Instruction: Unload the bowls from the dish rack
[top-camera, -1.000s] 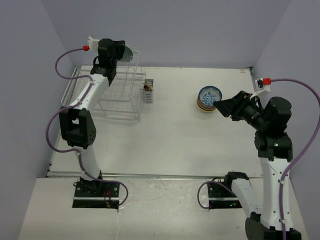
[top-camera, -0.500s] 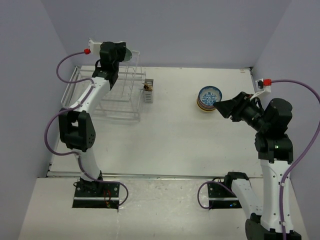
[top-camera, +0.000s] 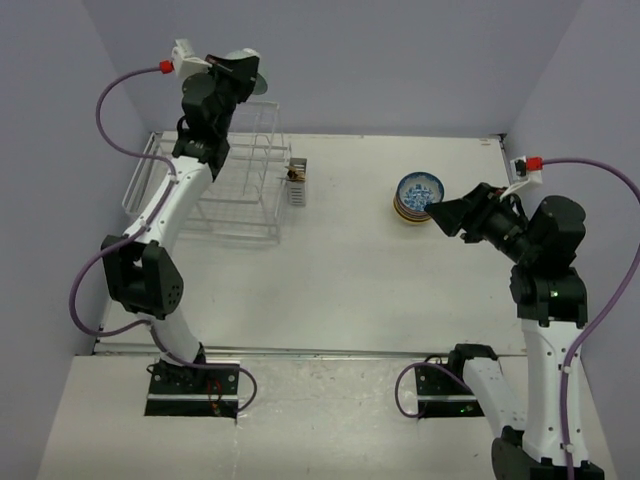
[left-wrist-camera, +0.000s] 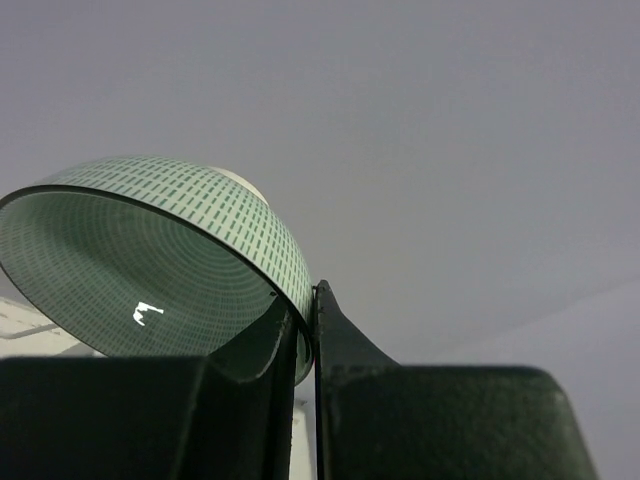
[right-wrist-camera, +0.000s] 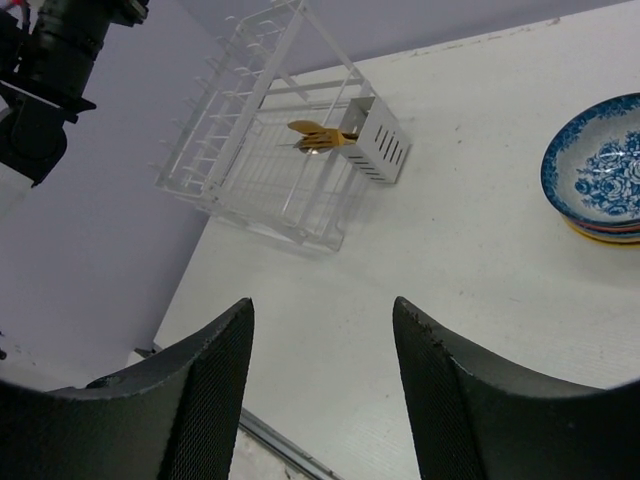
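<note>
Jaws of the left gripper (left-wrist-camera: 303, 312) are clamped shut on the rim of a pale green bowl (left-wrist-camera: 150, 260), one finger inside the bowl and one against its striped outer wall, the bowl tipped so that its hollow faces the wrist camera. From above, the left arm reaches up and back, holding that bowl (top-camera: 254, 76) high over the far end of the dish rack (top-camera: 240, 195), clear of its wires. The white wire rack sits at the far left of the table (top-camera: 340, 280), with a small grey cutlery cup (top-camera: 296, 186) on its right side; the right wrist view shows a yellowish utensil (right-wrist-camera: 320, 135) lying across the cup's top. The right gripper (top-camera: 441, 214) hangs with its jaws spread wide and nothing between them, its two dark fingers (right-wrist-camera: 205, 395) framing the tabletop. It hovers just beside a stack of bowls (top-camera: 418, 197) at the far right of the table, well apart from the rack. A blue-patterned bowl (right-wrist-camera: 598, 170) tops that stack, with orange-red and yellow rims showing beneath it.
</note>
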